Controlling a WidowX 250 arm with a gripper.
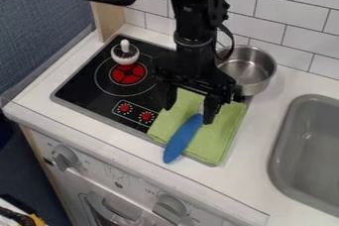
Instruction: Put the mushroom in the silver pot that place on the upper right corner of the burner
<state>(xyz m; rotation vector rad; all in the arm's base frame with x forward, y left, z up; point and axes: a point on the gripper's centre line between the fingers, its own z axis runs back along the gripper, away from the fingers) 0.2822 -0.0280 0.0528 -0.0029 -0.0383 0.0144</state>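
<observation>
White mushroom (124,52) sits stem-up at the 11 o'clock of the cooktop (79,84), likely easing pickup; hand (190,114) hangs unloaded, fingers parted. Silver pot (250,71) stands mouth-up at 2 o'clock to receive.

The black arm (192,19) comes in from the top edge, right of the middle, and hangs nearly upright. Its end effector (189,114) points down near the centre of the view, the two fingers (211,109) spread apart with a wide gap between them.

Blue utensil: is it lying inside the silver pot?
No, the blue utensil lies partly on the green cloth, outside the silver pot.
</observation>
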